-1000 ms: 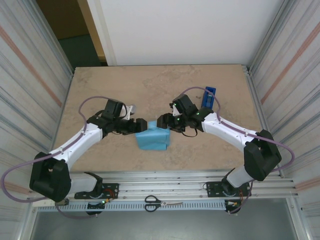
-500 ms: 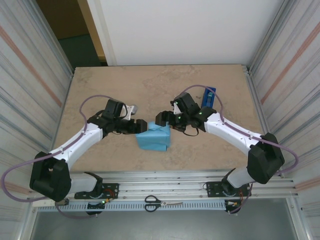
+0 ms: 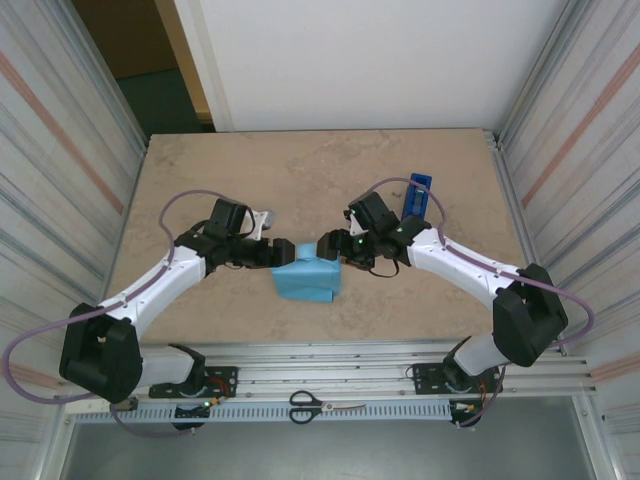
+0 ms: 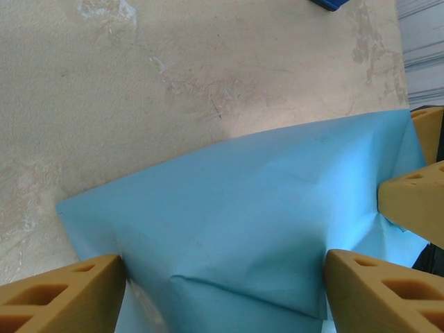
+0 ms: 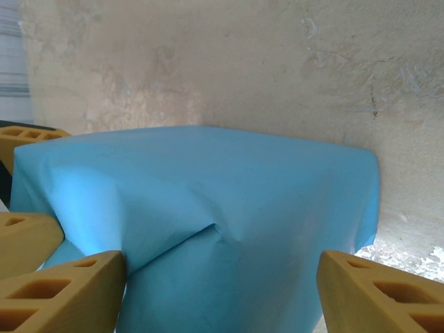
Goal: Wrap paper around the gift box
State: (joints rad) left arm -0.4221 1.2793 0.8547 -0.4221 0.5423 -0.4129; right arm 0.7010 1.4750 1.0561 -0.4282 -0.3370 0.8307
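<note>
Sky-blue paper sheet (image 3: 305,282) folded into a boxy bundle, sitting mid beige stone-look table (image 3: 300,170). Left gripper (image 3: 282,251) is at its left end and right gripper (image 3: 323,245) at its right end. Both jaws wide, straddling the bundle, fingers just beside the paper.

Paper (image 3: 305,277) concealing everything it wraps; left gripper (image 4: 225,267) and right gripper (image 5: 222,260) with fingers cropped by the lower edges of their wrist views, grip on the paper indeterminable; tape dispenser (image 4: 334,3) cropped to a blue corner at the top edge.
</note>
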